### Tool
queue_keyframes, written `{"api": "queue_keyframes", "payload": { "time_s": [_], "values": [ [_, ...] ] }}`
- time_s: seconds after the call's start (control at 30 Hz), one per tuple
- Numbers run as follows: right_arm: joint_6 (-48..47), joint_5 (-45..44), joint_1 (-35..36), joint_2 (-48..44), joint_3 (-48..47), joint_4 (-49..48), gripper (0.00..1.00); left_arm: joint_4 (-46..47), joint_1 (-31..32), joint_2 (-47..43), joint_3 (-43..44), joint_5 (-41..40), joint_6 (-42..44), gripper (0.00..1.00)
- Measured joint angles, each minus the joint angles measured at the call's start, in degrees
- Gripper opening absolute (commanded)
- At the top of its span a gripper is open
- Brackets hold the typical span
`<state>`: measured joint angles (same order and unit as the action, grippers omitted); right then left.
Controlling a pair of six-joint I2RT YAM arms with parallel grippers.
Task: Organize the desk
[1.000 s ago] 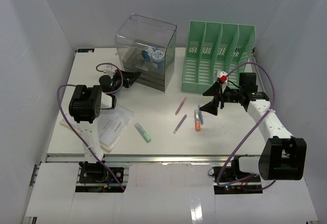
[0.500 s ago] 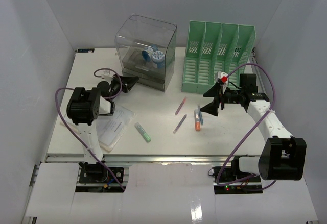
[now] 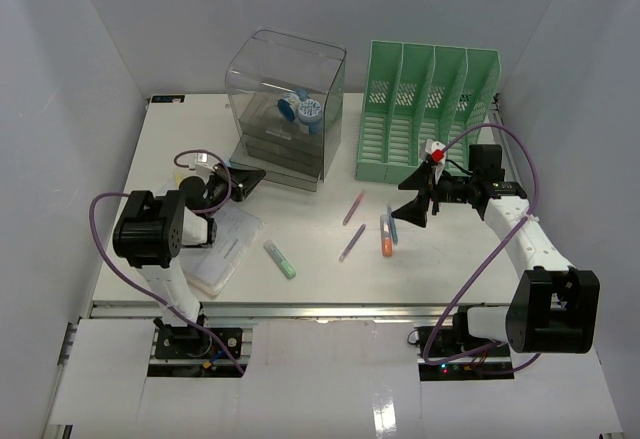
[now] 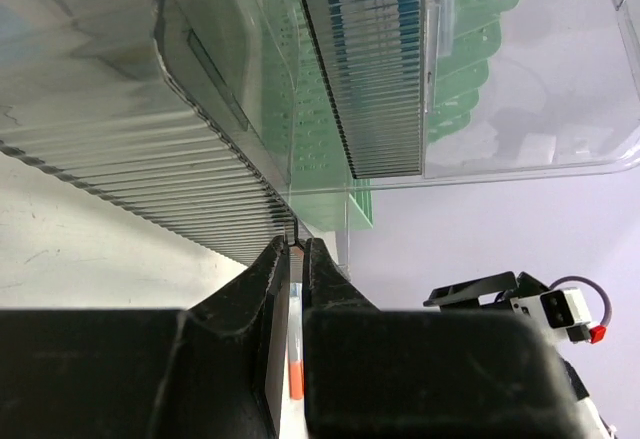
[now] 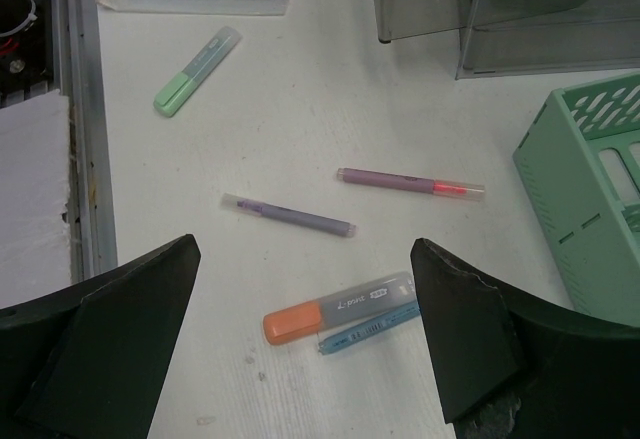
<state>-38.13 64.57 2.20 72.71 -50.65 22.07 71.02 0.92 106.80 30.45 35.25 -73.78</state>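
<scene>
The white desk point(image 3: 330, 284) holds loose pens. My left gripper point(image 3: 250, 173) is shut on the thin front lip of the lowest drawer point(image 4: 180, 184) of the clear drawer box point(image 3: 285, 99); in the left wrist view the gripper point(image 4: 293, 247) has its jaws nearly touching around that lip. My right gripper point(image 3: 415, 205) is open and empty, hovering above an orange highlighter point(image 5: 340, 309) and a blue pen point(image 5: 372, 327); in the right wrist view the gripper point(image 5: 305, 249) has its fingers spread wide. Two purple pens point(image 5: 288, 215) point(image 5: 410, 181) and a green highlighter point(image 5: 197, 71) lie nearby.
A green file rack point(image 3: 425, 109) stands at the back right. A plastic sleeve with papers point(image 3: 225, 249) lies front left under the left arm. Blue round tubs point(image 3: 300, 109) sit inside the drawer box. The aluminium rail point(image 3: 320, 309) runs along the front edge.
My left gripper has moved toward the near left, still on the drawer lip, and the lowest drawer has slid out of the box with it. The right arm has not moved.
</scene>
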Motion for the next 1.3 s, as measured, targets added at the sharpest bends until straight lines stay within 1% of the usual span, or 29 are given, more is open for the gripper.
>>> {"api": "queue_keyframes", "payload": {
  "time_s": [0.03, 0.1, 0.2, 0.27, 0.33, 0.43, 0.53, 0.67, 0.83, 1.0, 1.13, 1.3],
  "values": [
    [0.0, -0.1, 0.0, 0.0, 0.0, 0.0, 0.93, -0.6, 0.0, -0.5, 0.0, 0.1, 0.3, 0.23],
    [0.1, -0.2, 0.0, 0.0, 0.0, 0.0, 0.93, -2.1, -0.2, -1.3, 0.0, 0.2, 0.9, 0.45],
    [0.4, -0.6, 0.0, 0.1, 0.0, -0.1, 0.94, -4.8, -0.4, -2.6, 0.0, 0.8, 2.5, 0.67],
    [1.5, -1.3, 0.0, 0.5, 0.0, -0.6, 0.95, -6.9, -0.4, -3.7, 0.0, 1.3, 3.5, 0.75],
    [3.0, -2.3, 0.0, 1.0, 0.0, -1.3, 0.95, -9.0, -0.4, -4.9, 0.0, 1.7, 4.8, 0.79],
    [5.2, -4.2, 0.0, 2.0, 0.0, -2.2, 0.96, -12.9, -1.3, -7.9, -0.1, 2.3, 7.1, 0.81],
    [7.2, -6.7, 0.1, 2.7, 0.0, -3.0, 0.96, -17.5, -3.1, -12.9, -0.2, 2.5, 10.4, 0.82],
    [9.3, -11.1, 0.9, 2.6, 0.0, -4.2, 0.98, -27.6, -5.3, -21.4, -0.8, 1.4, 15.8, 0.83],
    [11.1, -18.1, 3.6, 2.6, 0.5, -5.5, 0.98, -44.2, -6.2, -35.2, -0.9, -5.6, 25.4, 0.82],
    [12.5, -24.3, 5.9, 2.2, 0.9, -5.9, 0.98, -58.8, -6.5, -46.9, -0.8, -16.0, 35.1, 0.81],
    [11.7, -25.5, 6.2, 0.5, 0.9, -5.8, 0.98, -66.5, -6.5, -50.1, 0.6, -21.1, 41.8, 0.8],
    [7.9, -21.9, 6.3, -1.8, 1.4, -5.0, 0.98, -73.8, -6.5, -48.6, 4.2, -24.4, 48.9, 0.8]
  ]
}}
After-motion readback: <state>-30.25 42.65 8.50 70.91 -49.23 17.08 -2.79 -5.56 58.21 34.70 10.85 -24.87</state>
